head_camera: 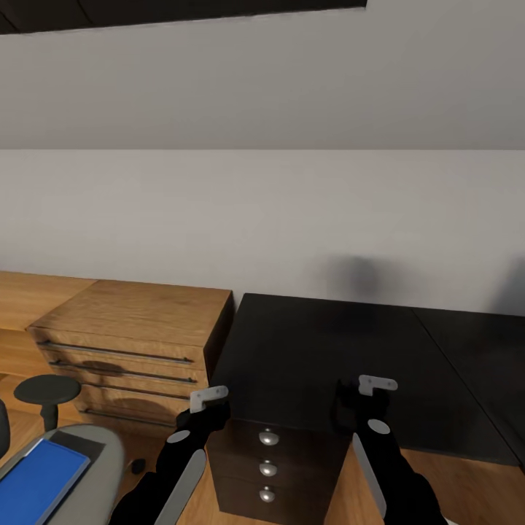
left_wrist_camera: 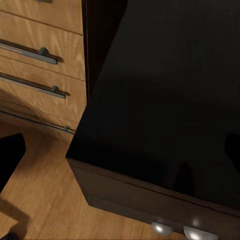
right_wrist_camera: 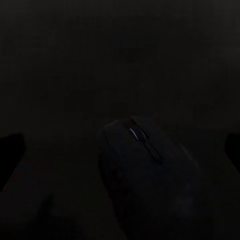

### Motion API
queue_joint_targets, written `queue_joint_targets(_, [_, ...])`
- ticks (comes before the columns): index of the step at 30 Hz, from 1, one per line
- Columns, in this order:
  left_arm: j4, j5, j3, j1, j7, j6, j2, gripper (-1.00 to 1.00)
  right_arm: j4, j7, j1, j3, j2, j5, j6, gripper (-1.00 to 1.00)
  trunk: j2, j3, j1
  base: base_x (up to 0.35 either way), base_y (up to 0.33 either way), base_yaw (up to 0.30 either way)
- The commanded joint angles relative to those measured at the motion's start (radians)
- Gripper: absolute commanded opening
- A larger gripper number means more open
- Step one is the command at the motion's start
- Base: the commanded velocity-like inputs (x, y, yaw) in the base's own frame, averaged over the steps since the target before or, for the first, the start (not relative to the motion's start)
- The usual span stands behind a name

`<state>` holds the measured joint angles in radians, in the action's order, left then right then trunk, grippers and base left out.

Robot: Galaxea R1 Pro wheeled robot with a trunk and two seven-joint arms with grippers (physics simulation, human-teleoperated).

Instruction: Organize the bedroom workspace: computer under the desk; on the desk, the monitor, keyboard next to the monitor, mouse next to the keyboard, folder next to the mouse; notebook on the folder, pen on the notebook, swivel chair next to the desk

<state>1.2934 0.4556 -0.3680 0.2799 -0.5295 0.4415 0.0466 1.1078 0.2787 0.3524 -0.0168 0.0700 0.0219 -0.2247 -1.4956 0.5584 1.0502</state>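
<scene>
The glossy black desk (head_camera: 313,350) stands against the pale wall, with its three-drawer unit (head_camera: 268,467) below the near edge. My right gripper (head_camera: 351,407) hovers over the desk's near edge. In the right wrist view the gripper (right_wrist_camera: 120,147) is open, and the black mouse (right_wrist_camera: 145,175) lies on the dark top between its spread fingertips (right_wrist_camera: 11,150), touching neither. My left gripper (head_camera: 200,419) is open and empty above the desk's left corner (left_wrist_camera: 165,100). The blue folder (head_camera: 40,481) lies on the grey swivel chair (head_camera: 98,452) at the lower left.
A light wooden dresser (head_camera: 138,321) with bar handles stands directly left of the desk, also seen as the dresser (left_wrist_camera: 40,55) in the left wrist view. The chair's round black armrest (head_camera: 47,390) rises in front of it. Wood floor (left_wrist_camera: 45,200) lies between the chair and the drawers.
</scene>
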Motion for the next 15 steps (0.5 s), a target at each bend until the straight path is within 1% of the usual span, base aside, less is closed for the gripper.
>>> queue_joint_targets(1, [0.001, 0.009, -0.002, 0.001, -0.009, 0.002, 0.000, 1.00, 0.001, -0.007, 0.000, -0.001, -0.004, 0.002, -0.007, 1.00, -0.001, 0.001, 0.000, 0.021, -0.003, 0.000])
queue_joint_targets(4, [0.001, 0.009, -0.002, 0.001, -0.009, 0.002, 0.000, 1.00, 0.000, -0.027, 0.000, -0.006, -0.016, 0.000, -0.008, 1.00, -0.001, 0.001, 0.000, 0.013, -0.002, 0.000])
queue_joint_targets(7, [0.001, 0.009, -0.002, 0.001, -0.009, 0.002, 0.000, 1.00, 0.000, -0.040, 0.000, -0.023, -0.024, -0.011, -0.008, 1.00, -0.001, 0.001, 0.000, 0.006, -0.001, 0.000])
queue_joint_targets(11, [0.005, 0.009, -0.002, 0.001, -0.009, 0.001, 0.000, 1.00, 0.000, -0.058, 0.000, -0.044, -0.030, -0.042, -0.013, 1.00, -0.001, 0.001, 0.000, 0.002, 0.000, 0.000])
queue_joint_targets(15, [0.022, 0.011, -0.002, 0.001, -0.009, 0.001, 0.001, 1.00, 0.000, -0.083, 0.000, -0.053, -0.036, -0.059, -0.016, 1.00, -0.001, 0.001, 0.000, 0.000, 0.000, 0.000])
